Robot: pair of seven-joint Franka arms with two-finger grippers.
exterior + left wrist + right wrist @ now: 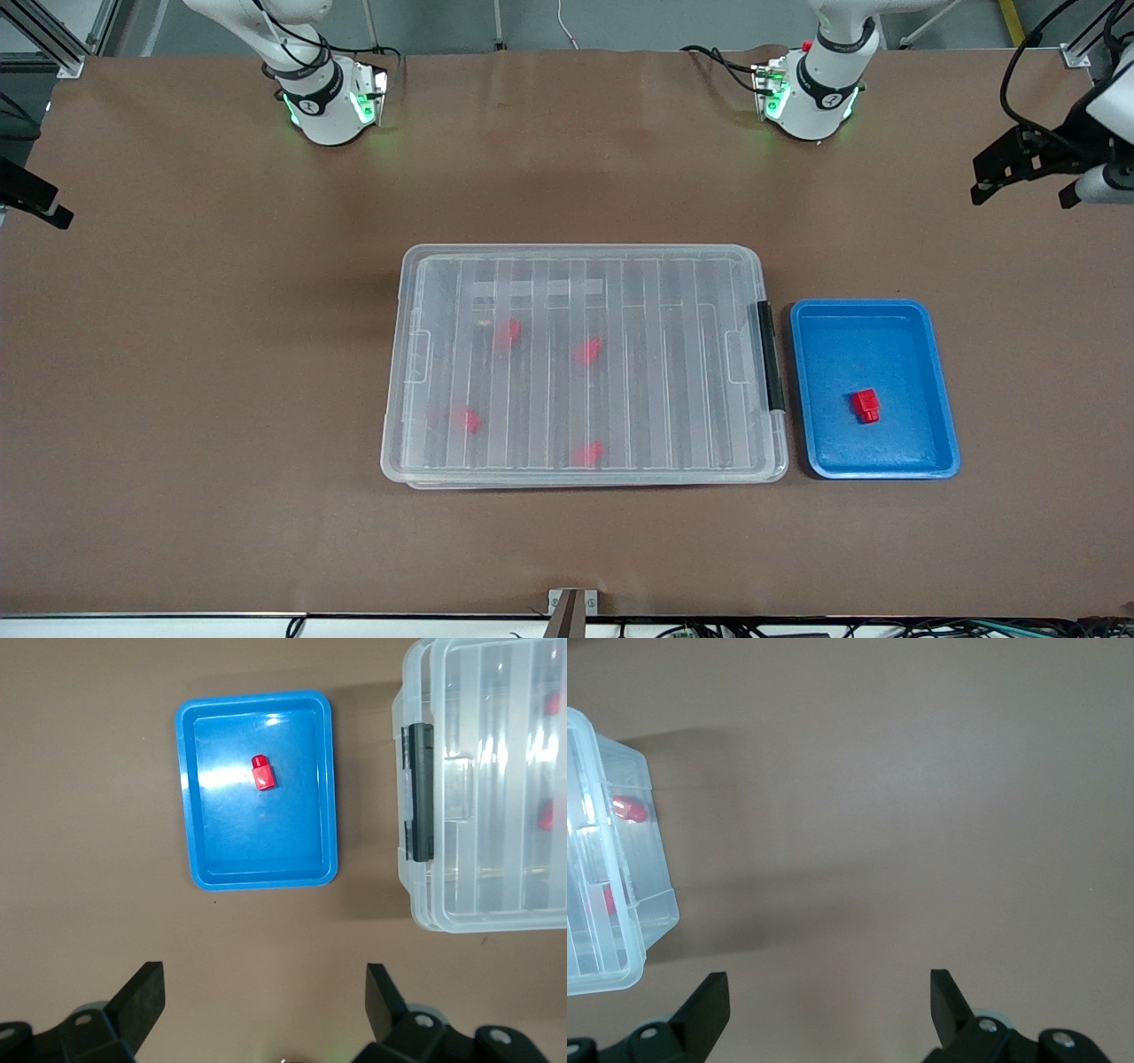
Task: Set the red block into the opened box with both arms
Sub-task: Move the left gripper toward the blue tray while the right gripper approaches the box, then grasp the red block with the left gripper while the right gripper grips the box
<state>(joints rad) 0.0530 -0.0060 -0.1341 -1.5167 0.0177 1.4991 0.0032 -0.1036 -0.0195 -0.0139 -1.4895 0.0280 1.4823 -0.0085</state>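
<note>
The red block [866, 405] [262, 773] lies alone in a blue tray [939, 390] [190, 797], beside the box toward the left arm's end. The box [576, 253] [423, 904] [656, 904] is a clear bin with its ribbed lid lying flat on it. A black handle [769, 354] [418, 788] faces the tray. Several red pieces [508, 333] show through the lid. My left gripper [266, 992] hangs open and empty over bare table at the left arm's end. My right gripper [830, 992] hangs open and empty over bare table at the right arm's end, off a corner of the box.
The brown table [221, 399] stretches wide around the box and tray. Both arm bases [323, 97] [811, 93] stand along the edge farthest from the front camera. A small metal bracket [571, 607] sits at the nearest edge.
</note>
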